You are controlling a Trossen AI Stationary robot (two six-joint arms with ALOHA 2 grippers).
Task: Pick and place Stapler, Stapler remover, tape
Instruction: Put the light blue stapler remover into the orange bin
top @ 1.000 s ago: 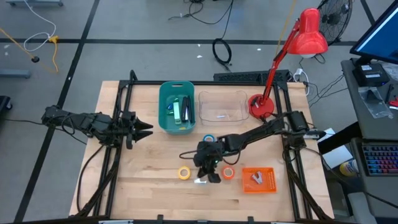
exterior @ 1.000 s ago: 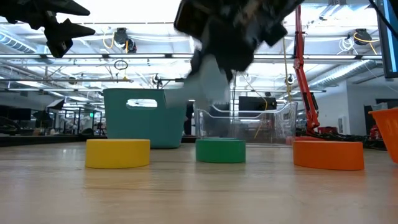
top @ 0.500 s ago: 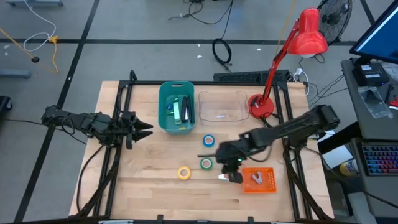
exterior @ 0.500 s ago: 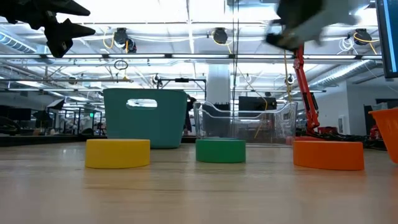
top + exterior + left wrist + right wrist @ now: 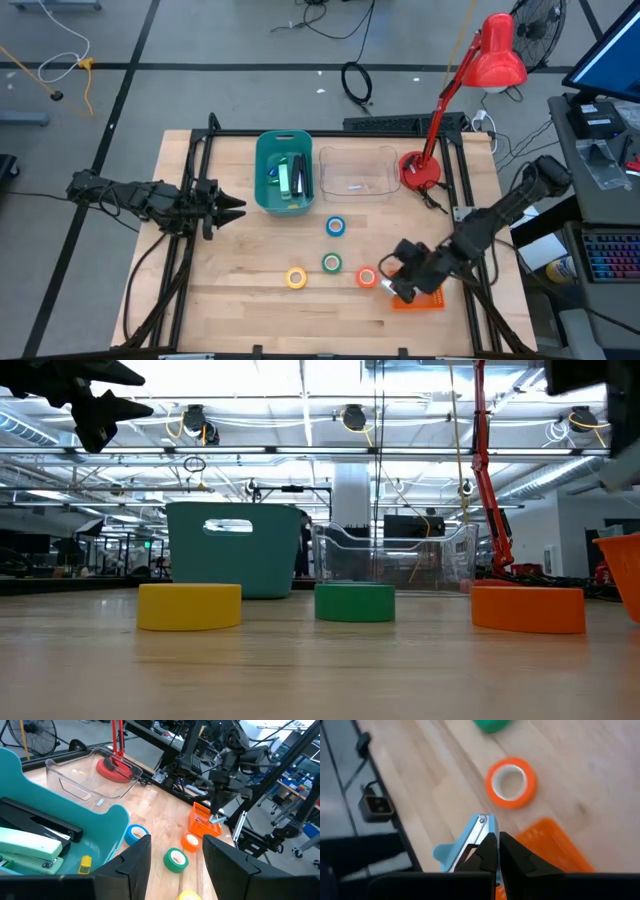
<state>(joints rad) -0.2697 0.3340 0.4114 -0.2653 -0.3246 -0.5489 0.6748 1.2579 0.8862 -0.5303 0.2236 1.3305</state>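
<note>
Beneath the right gripper (image 5: 494, 851), clamped on a pale-blue claw-shaped staple remover (image 5: 462, 844), the small orange mesh tray (image 5: 432, 297) lies open; the orange tape ring (image 5: 367, 278) crowds just beside it, bare wood beyond

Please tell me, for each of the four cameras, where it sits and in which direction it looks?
High view: above the table, looking straight down; both arms show, right gripper over the orange tray.
Low view: at table-top height, looking level across the yellow roll; left gripper above.
Left wrist view: past its own fingers toward the teal bin.
Right wrist view: down past shut jaws holding a blue staple remover.
Shared: the orange roll.
</note>
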